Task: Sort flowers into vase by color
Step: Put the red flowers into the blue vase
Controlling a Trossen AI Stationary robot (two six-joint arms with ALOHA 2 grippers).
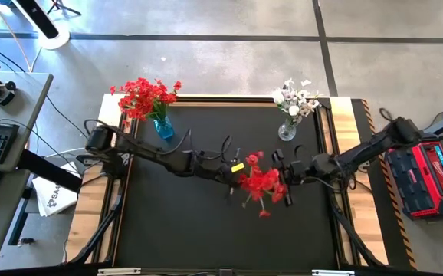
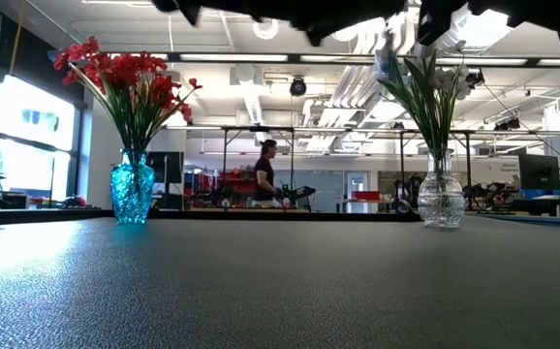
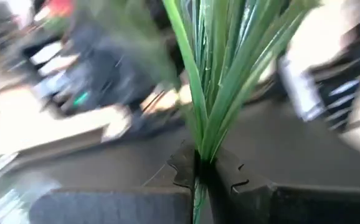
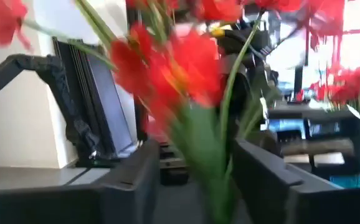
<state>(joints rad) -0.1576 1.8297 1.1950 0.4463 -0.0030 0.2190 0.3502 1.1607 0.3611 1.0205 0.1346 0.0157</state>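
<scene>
The left tool (image 3: 198, 180) is clenched on the green stems of a red flower sprig (image 1: 260, 182), held above mid-worktop (image 1: 175, 222). The right tool (image 4: 192, 180) faces it from the sprig's other side, fingers spread around the stems (released). Beyond the tools stand a blue vase (image 1: 163, 127) of red flowers and a clear vase (image 1: 287, 131) of white ones.

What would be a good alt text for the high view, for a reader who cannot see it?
Seen from above, the left gripper and the right gripper meet over the middle of a black table around a red flower sprig. A blue vase of red flowers stands at the far left corner, a clear vase of white flowers at the far right.
</scene>
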